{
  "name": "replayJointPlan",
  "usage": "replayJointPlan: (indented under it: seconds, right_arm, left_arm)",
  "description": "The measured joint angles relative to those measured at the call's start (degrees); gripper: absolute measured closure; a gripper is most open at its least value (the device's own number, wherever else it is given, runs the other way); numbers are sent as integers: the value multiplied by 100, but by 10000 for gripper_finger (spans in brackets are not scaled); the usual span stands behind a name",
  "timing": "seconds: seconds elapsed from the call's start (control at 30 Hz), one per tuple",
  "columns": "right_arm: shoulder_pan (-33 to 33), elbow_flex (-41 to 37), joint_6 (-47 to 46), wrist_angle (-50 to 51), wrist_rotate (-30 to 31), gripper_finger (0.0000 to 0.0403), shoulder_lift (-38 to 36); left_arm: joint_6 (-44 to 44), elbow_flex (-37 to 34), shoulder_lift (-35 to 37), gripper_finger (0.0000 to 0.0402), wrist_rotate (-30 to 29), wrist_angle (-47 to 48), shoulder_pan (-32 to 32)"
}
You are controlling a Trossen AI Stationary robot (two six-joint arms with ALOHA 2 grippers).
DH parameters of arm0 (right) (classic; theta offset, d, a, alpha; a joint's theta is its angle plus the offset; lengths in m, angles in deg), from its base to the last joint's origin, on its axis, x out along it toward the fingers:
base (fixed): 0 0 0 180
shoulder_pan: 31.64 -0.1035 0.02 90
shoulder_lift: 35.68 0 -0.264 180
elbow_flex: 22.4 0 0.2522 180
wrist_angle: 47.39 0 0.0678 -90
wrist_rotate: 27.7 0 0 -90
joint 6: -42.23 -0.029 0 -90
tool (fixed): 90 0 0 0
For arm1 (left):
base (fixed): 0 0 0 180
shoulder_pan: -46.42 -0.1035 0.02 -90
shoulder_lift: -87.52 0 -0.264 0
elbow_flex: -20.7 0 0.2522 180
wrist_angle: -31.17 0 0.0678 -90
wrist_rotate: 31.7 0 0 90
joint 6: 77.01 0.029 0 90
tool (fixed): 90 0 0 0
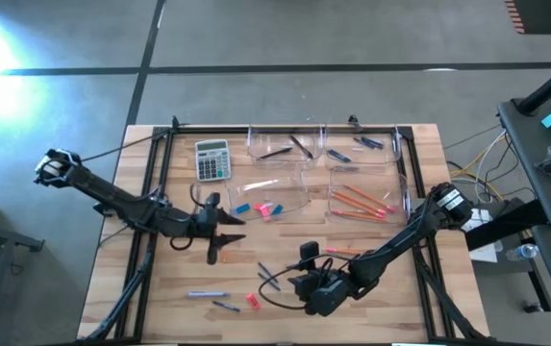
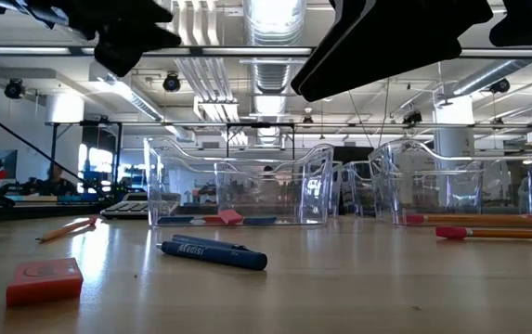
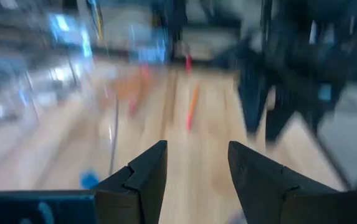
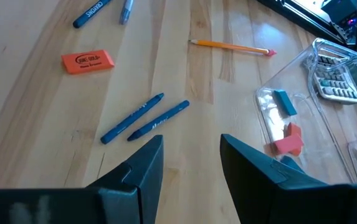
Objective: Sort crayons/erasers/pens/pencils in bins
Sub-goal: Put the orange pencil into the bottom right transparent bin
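- The wooden worktop (image 1: 160, 288) is carrying four clear plastic bins (image 1: 273, 195); you are seeing orange pencils (image 1: 357, 200) lying in the one furthest from the grey calculator (image 1: 212, 160), pink and blue erasers (image 1: 256, 209) in the one nearest it.
- Your right gripper (image 4: 189, 163) is hovering well away from the calculator, jaws standing apart and empty; two blue crayons (image 4: 144, 120) are lying just ahead of it, side by side, long axes slanting across the jaws' gap. This arm looks nearer.
- Your left gripper (image 1: 219, 234) is moving just below the calculator, jaws apart, empty.
- A loose pencil (image 4: 231, 46) and a flat orange-red eraser (image 4: 88, 61) are lying beyond.
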Motion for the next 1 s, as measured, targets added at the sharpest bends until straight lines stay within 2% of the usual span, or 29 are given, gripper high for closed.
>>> replayJointPlan:
  seconds: [0.17, 0.3, 0.47, 0.57, 0.7, 1.0]
  right_arm:
    - [0, 0, 11, 3, 1, 252, 0]
    - [0, 0, 80, 1, 3, 252, 0]
    - [0, 0, 81, 0, 5, 252, 0]
    - [0, 0, 86, -1, 5, 252, 0]
    - [0, 0, 91, -2, 6, 252, 0]
    - [0, 0, 10, -4, 9, 252, 0]
  left_arm:
    - [-717, 580, -4, 258, 649, 2332, 0]
    - [-1159, 839, -67, 265, 1184, 3391, 2]
    - [-1437, 849, -257, 265, 1700, 4001, 4]
    - [-1465, 845, -468, 265, 1723, 4421, 4]
    - [-1577, 829, -967, 265, 1781, 4395, -71]
    - [-687, 870, -2084, 265, 2195, 4452, -142]
